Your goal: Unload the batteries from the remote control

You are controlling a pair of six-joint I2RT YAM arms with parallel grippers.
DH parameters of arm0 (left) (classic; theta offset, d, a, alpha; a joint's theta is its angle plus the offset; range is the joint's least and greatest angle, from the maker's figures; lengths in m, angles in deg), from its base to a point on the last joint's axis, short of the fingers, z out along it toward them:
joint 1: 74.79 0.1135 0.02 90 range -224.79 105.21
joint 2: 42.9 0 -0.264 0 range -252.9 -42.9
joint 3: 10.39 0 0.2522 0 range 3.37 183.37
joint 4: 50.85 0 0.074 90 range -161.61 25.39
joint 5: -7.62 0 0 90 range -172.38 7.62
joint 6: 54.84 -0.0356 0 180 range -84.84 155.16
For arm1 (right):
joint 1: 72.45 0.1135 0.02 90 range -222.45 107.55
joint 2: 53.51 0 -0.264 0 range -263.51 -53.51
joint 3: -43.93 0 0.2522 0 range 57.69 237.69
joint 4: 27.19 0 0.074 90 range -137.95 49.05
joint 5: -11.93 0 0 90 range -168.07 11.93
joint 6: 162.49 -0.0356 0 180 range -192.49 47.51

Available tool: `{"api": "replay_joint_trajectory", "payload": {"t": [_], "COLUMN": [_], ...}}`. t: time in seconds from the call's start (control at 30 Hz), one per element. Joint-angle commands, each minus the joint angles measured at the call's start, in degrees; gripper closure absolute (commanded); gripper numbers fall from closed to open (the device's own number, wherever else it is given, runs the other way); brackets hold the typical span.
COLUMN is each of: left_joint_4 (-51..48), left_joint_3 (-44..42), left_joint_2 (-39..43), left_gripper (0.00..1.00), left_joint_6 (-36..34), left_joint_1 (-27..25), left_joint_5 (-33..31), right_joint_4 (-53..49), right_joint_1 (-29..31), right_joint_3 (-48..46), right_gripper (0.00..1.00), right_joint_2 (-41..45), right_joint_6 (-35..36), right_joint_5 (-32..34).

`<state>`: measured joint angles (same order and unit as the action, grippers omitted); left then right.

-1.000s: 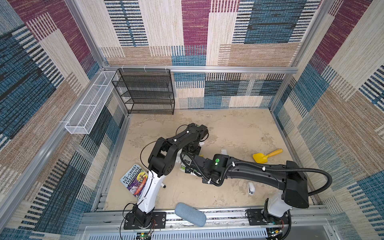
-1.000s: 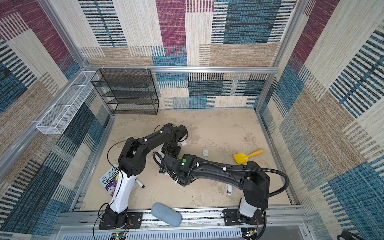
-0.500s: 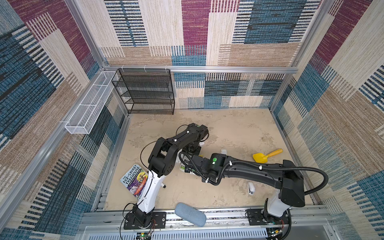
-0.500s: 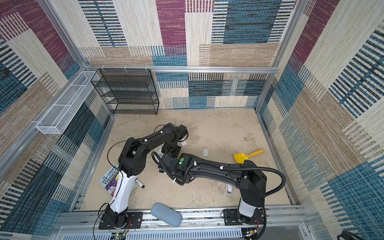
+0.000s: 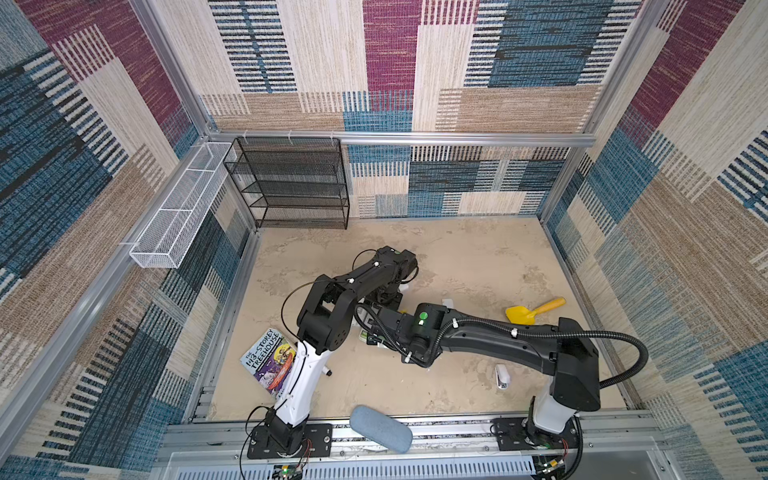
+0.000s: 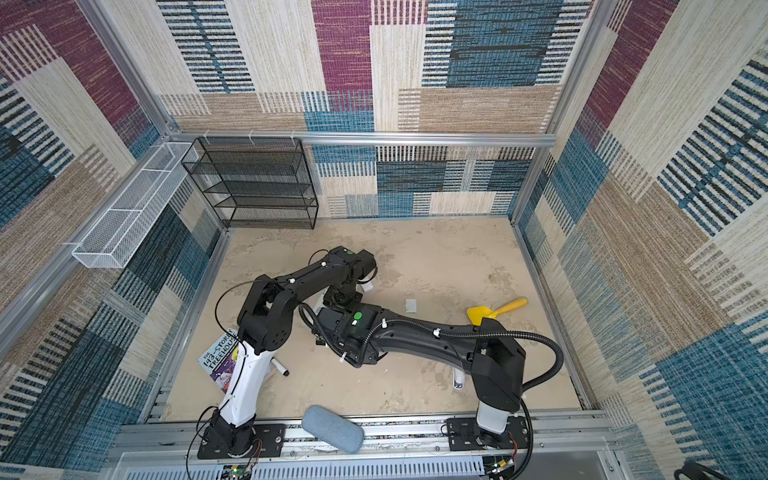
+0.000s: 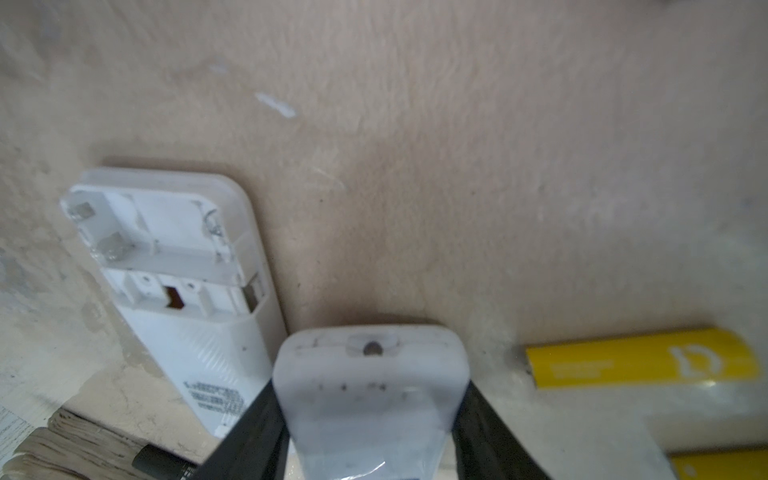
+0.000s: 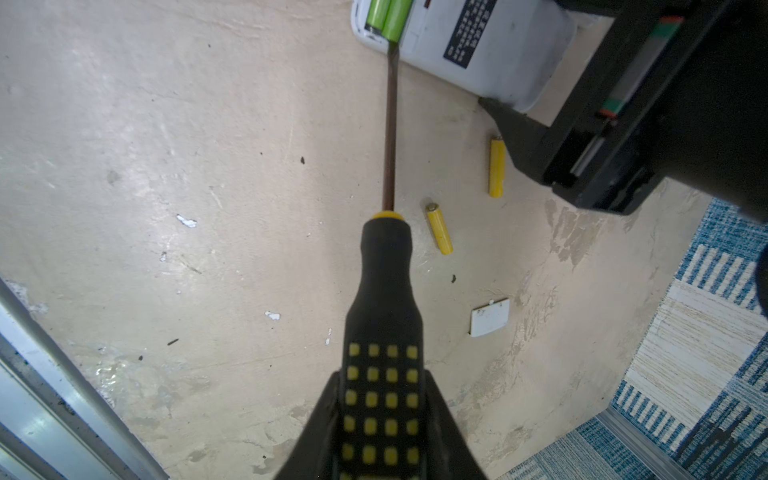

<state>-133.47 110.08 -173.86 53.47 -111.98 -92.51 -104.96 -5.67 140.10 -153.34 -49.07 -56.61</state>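
R claw's (image 8: pixel 380 399) clamping screwdriver (image 8: pixel 384 270), tip at green batteries (image 8: pixel 388 16); L claw's (image 7: pixel 370 415) pinching their remote (image 7: pixel 370 374). We're seeing 2 yellow batteries (image 8: pixel 439 229), cover (image 8: pixel 489 318), emptied remote (image 7: pixel 174 257) nearby; arms (image 5: pixel 478 336) blocking top views.

batteries (image 8: pixel 439 229): 4 in all
yellow batteries loose on the table (image 5: pixel 457 257): 2, the one marked above and the second yellow battery (image 8: pixel 496 168)
yellow-green batteries (image 8: pixel 397 18): 2, side by side in the loaded remote (image 8: pixel 519 54)
remotes: 2, both white: the loaded remote and the open remote (image 7: pixel 178 270)
battery cover (image 8: pixel 490 318): 1, lying loose
screwdriver (image 8: pixel 386 266): 1
book (image 5: pixel 270 361): 1
yellow scoop (image 5: pixel 534 311): 1
marker pen (image 6: pixel 279 368): 1
black mesh rack (image 5: pixel 291 183): 1
white wire basket (image 5: pixel 174 220): 1
grey-blue pad (image 5: pixel 380 428): 1
small white item (image 5: pixel 501 376), kind unclear: 1
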Motion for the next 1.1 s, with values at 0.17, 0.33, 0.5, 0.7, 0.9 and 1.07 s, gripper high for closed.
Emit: {"api": "replay_joint_trajectory", "payload": {"t": [0.17,0.33,0.5,0.7,0.9,1.07], "left_joint_4": [-0.49,-0.49,-0.46,-0.32,0.21,0.66], "left_joint_3": [-0.37,-0.70,-0.90,-0.89,-1.36,-1.69], "left_joint_2": [-1.39,-1.74,-1.90,-2.11,-2.14,-1.97], "left_gripper": [0.56,0.57,0.57,0.57,0.57,0.57], "left_joint_6": [1.38,1.56,1.56,1.48,1.47,1.47], "left_joint_1": [-0.08,-0.21,-0.21,-0.16,-0.16,-0.16], "left_joint_5": [0.66,0.94,0.98,1.74,3.18,4.22], "right_joint_4": [1.01,4.11,8.51,15.14,20.47,24.87], "right_joint_1": [0.03,0.04,0.01,0.01,0.05,0.02], "right_joint_3": [1.73,0.64,-2.45,-8.52,-14.78,-19.40], "right_gripper": [1.00,1.00,1.00,1.00,1.00,1.00], "right_joint_2": [-2.44,-2.95,-1.66,1.52,4.28,6.55], "right_joint_6": [1.89,1.31,-1.13,-5.40,-9.62,-13.20], "right_joint_5": [-1.65,-2.43,-3.24,-5.29,-6.51,-6.61]}}
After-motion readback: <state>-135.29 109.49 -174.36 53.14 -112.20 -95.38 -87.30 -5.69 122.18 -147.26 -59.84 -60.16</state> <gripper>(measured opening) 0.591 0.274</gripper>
